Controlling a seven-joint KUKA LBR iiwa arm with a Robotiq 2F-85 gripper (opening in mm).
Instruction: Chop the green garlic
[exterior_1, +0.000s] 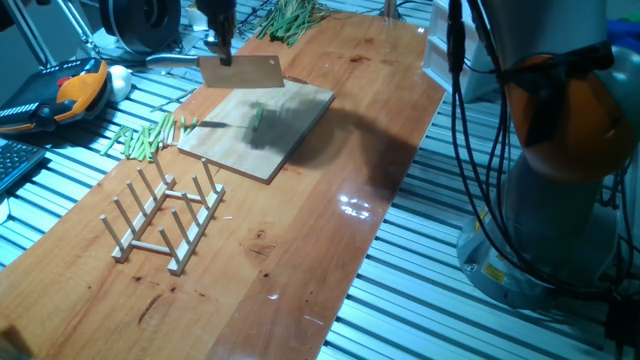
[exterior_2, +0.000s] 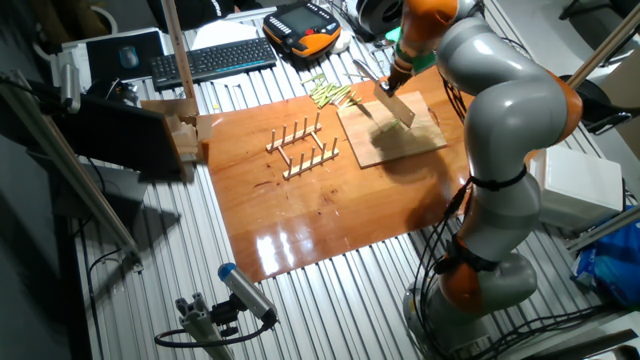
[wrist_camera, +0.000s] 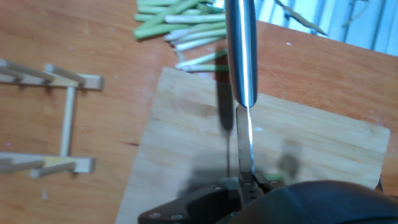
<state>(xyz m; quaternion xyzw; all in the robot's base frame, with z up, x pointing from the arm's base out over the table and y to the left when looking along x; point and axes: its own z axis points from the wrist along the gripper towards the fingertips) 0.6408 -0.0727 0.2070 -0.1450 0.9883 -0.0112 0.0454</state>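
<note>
Cleaver (exterior_1: 243, 73), a flat rectangular steel blade with a round metal handle, hangs clear above the pale rectangular wooden cutting board (exterior_1: 290, 135) on the brown wooden surface (exterior_1: 300, 260). The claw (exterior_1: 218, 40) is clamped on the top edge at the blade's 11 o'clock corner in one fixed view. The green garlic (exterior_1: 257, 117), a short thin pale-green stalk piece, lies on the board just below the blade edge; it looks blurred. The heap of cut green sticks (exterior_1: 150, 138) rests off the board at 9 o'clock, the small wooden peg rack (exterior_1: 165, 215) at 7 o'clock. Step in hand, by judgement: blade raised between chops. The next move calls for a straight descent with the edge square across the stalk.
</note>
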